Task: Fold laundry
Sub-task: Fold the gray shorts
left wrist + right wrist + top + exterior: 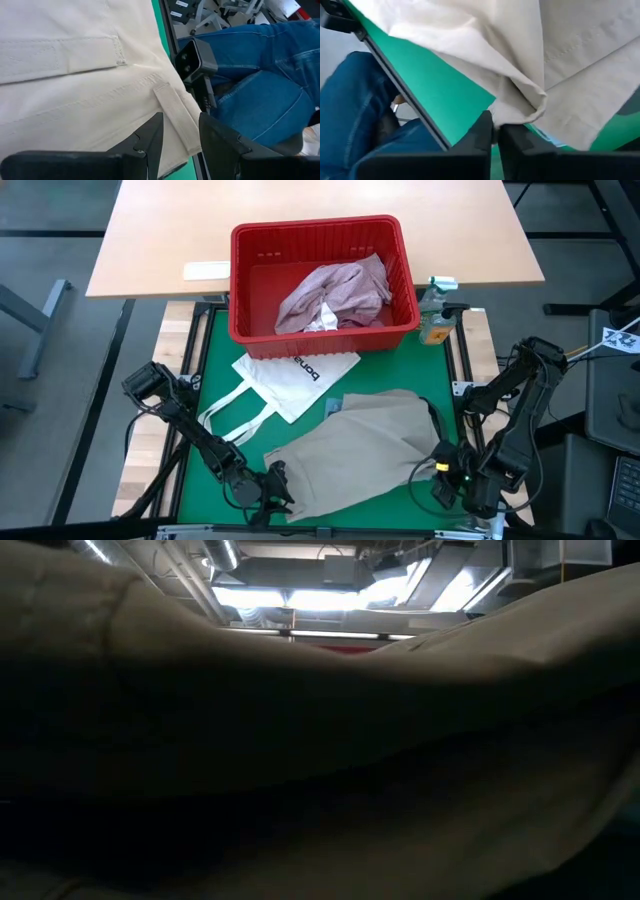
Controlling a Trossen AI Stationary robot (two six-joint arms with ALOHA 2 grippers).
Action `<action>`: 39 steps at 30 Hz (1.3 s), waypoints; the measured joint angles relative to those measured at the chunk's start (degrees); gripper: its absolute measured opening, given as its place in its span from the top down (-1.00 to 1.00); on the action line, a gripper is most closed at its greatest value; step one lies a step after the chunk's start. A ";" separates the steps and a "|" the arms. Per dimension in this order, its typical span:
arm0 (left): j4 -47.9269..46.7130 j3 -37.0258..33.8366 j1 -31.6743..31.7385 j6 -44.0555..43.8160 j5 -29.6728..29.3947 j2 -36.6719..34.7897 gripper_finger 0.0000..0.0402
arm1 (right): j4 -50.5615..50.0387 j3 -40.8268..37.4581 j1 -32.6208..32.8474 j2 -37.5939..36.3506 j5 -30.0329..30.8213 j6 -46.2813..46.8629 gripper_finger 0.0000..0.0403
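A beige-khaki garment lies spread on the green mat near the front edge, and it fills the low view. My left gripper is at its near left corner. It is open, with the waistband corner and a belt loop between its fingers. My right gripper is at the garment's near right edge and is shut on a fold of it. A mottled pink garment and a small white piece lie in the red basket. My right gripper pinches a bunched fold at the beige garment's near right edge between its two fingers. The fingers come steeply from above. The cloth is gathered up at the fingertips, and the rest of the garment lies on the mat.
A white tote bag with loop handles lies on the mat left of centre, near the garment's far edge. A bottle stands by the basket's right side. A person's blue-jeaned legs are just past the table's near edge. A camera sits at that edge.
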 joint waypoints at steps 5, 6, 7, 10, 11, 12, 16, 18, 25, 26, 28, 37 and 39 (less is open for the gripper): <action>0.00 0.00 -0.02 0.00 -0.06 0.00 0.41 | -1.86 0.06 -0.02 0.00 -2.30 -5.54 0.91; 0.00 0.00 -0.02 0.01 -0.06 0.00 0.41 | -3.26 0.38 -0.02 0.03 -3.69 -7.09 0.94; 0.00 0.00 -0.02 0.00 -0.06 0.00 0.41 | -4.80 0.69 -0.02 0.04 -4.83 -8.46 0.96; 0.00 0.00 -0.02 0.00 -0.06 -0.02 0.41 | -12.04 2.30 -0.02 0.04 -6.38 -10.33 0.95; 0.00 0.00 -0.02 0.00 -0.06 -0.02 0.41 | -15.22 3.02 -0.02 0.04 -6.41 -10.56 0.95; 0.00 0.00 -0.02 0.02 -0.05 -0.02 0.41 | -18.13 3.73 -0.02 0.04 -6.41 -11.17 0.95; 0.00 0.00 -0.02 0.01 -0.04 -0.02 0.41 | -28.46 6.24 -0.05 0.04 -5.65 -15.92 0.97; 0.00 0.00 -0.02 0.00 -0.04 -0.02 0.41 | -31.00 6.86 -0.06 0.04 -5.00 -18.02 0.96; 0.00 0.00 0.00 0.00 -0.11 -0.02 0.41 | -30.56 6.99 -0.13 -0.09 -2.40 -27.20 0.97; 0.00 0.00 -0.02 0.02 -0.22 -0.02 0.41 | -30.47 6.99 -0.13 -0.09 -1.19 -28.76 0.96; 0.00 0.00 -0.02 0.01 -1.09 -0.02 0.41 | -30.42 7.02 -0.13 -0.09 1.33 -31.56 0.96; 0.25 0.00 -0.02 0.00 -4.68 0.35 0.41 | -29.75 7.28 -0.13 -0.07 -4.05 -38.77 0.94; 0.18 0.00 -0.07 0.00 -4.64 1.24 0.41 | -28.65 7.28 -0.13 -0.07 -6.43 -39.02 0.93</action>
